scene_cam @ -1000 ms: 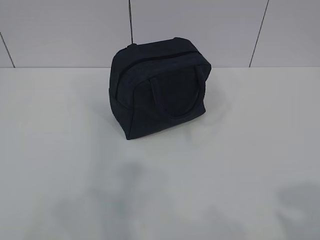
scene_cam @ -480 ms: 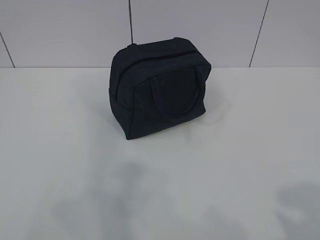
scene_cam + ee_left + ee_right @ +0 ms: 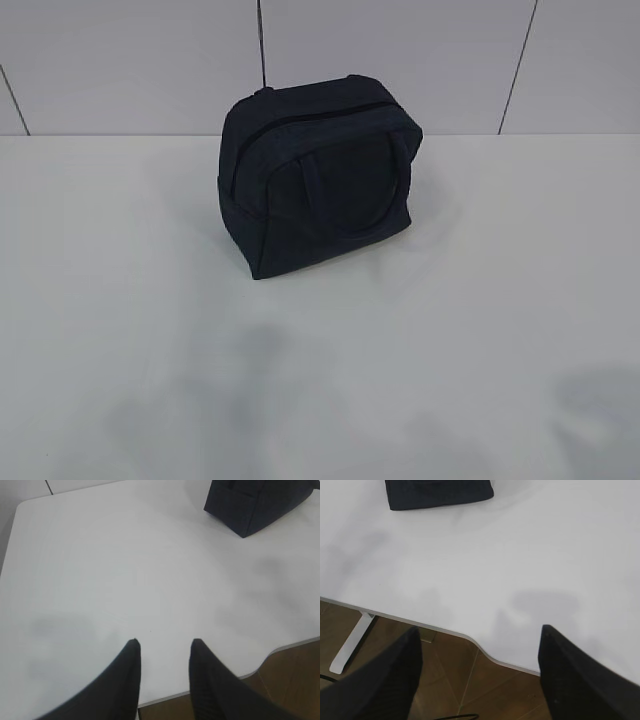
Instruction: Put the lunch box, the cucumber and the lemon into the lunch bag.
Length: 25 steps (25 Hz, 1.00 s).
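Observation:
The dark navy lunch bag [image 3: 318, 178] stands upright at the back middle of the white table [image 3: 480, 300], its zipper line closed along the top and a loop handle lying on its front face. A corner of the lunch bag [image 3: 260, 502] shows at the top right of the left wrist view, and its base [image 3: 439, 492] at the top of the right wrist view. My left gripper [image 3: 164, 642] hangs open over the table's near edge, empty. My right gripper [image 3: 480, 629] is wide open over the near edge, empty. The lunch box, cucumber and lemon are out of view.
A tiled wall [image 3: 400, 60] rises behind the table. The table's near edge has a curved cut-out [image 3: 485, 655], with brown floor [image 3: 470, 690] and a white table leg [image 3: 350, 645] below. Neither arm appears in the exterior view.

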Tool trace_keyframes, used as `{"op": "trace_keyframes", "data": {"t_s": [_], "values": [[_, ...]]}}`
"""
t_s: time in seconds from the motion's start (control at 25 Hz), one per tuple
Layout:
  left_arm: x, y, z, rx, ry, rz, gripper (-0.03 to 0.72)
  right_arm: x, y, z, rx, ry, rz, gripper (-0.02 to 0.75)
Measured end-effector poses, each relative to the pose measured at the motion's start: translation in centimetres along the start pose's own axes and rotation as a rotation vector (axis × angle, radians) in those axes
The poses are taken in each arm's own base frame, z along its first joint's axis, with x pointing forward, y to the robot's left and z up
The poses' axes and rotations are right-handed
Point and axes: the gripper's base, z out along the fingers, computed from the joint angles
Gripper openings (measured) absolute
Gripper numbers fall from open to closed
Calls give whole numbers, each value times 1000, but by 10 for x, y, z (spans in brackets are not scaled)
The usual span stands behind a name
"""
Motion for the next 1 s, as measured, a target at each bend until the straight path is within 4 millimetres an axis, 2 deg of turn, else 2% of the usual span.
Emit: {"op": "trace_keyframes", "data": {"t_s": [1.0], "values": [[0,0,0,0,0,0,236,0,0,0,0,0,0,542]]}}
